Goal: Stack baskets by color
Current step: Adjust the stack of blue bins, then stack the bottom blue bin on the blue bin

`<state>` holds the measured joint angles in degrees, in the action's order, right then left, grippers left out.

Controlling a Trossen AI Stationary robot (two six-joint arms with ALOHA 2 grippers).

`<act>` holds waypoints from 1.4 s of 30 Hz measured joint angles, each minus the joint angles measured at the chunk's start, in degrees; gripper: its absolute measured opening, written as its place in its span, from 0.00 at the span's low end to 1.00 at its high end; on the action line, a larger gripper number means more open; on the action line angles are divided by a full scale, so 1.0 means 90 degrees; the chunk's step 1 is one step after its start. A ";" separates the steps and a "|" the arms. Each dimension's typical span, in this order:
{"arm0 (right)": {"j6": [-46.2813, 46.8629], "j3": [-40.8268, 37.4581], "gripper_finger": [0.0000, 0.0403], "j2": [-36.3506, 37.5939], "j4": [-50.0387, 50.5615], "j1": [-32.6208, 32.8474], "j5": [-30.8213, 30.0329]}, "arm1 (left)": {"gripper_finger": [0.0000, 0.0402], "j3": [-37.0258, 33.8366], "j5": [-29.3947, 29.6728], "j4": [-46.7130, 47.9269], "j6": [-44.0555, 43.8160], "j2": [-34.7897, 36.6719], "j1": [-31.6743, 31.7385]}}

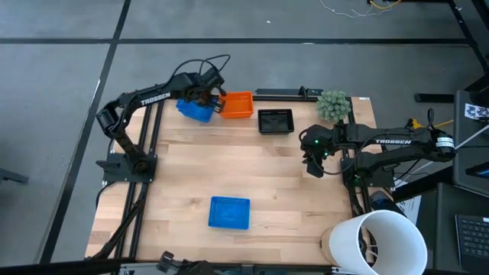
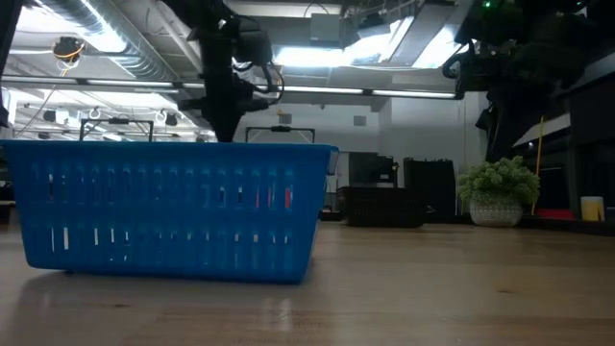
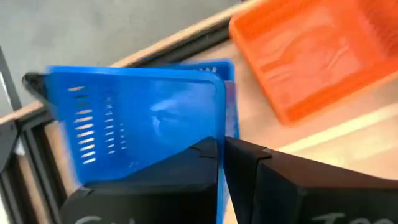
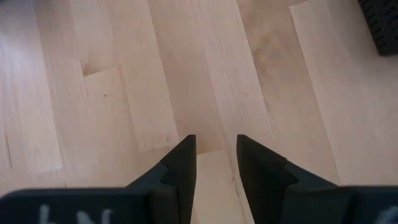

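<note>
- My left gripper [image 3: 221, 155] is pinched tight on the rim of a blue basket [image 1: 195, 110] at the far left corner of the table [image 1: 267, 183]; the wrist view shows that basket [image 3: 143, 118] tilted, its wall caught between my two fingers.
- Just beside it, toward the table's middle along the far edge, sits the orange basket [image 1: 238, 105], flat on the wood. From my left wrist it shows as an orange tray [image 3: 311, 56] close to the blue one's corner; I cannot tell whether they touch.
- Next along the far edge, a little apart from the orange one, is the black basket [image 1: 275, 121].
- A second blue basket [image 1: 229, 212] lies alone on the near half of the table, well apart from the others; it fills the left of the low view [image 2: 173, 207].
- My right gripper [image 4: 214, 155] hangs over bare wood at the right side, fingers spread, holding nothing.
- Beyond it, the green plant [image 1: 334, 105] stands at the far right corner, and the white bucket [image 1: 382, 241] at the near right corner.
</note>
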<state>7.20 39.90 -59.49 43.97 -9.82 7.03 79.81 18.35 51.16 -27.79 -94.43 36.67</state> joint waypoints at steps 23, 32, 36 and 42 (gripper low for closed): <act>-0.0022 0.0000 0.29 -0.0002 0.0006 0.0000 0.0005 | 0.04 -0.0197 -0.0305 0.0122 0.0309 -0.0697 0.0243; -0.0038 0.0000 0.29 -0.0002 0.0017 0.0000 0.0005 | 0.22 -0.0194 -0.0040 0.0068 0.0489 -0.0682 0.0243; -0.0100 0.0000 0.29 -0.0002 0.0017 0.0000 0.0005 | 0.25 0.0005 -0.0407 0.0325 0.0445 -0.0687 0.0238; -0.0036 0.0000 0.29 -0.0002 0.0019 0.0000 0.0006 | 0.25 0.0513 -0.2303 0.0630 0.0686 -0.0667 -0.0373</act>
<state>6.87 39.90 -59.51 44.14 -9.82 7.09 84.43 -2.38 56.83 -21.61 -100.43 33.31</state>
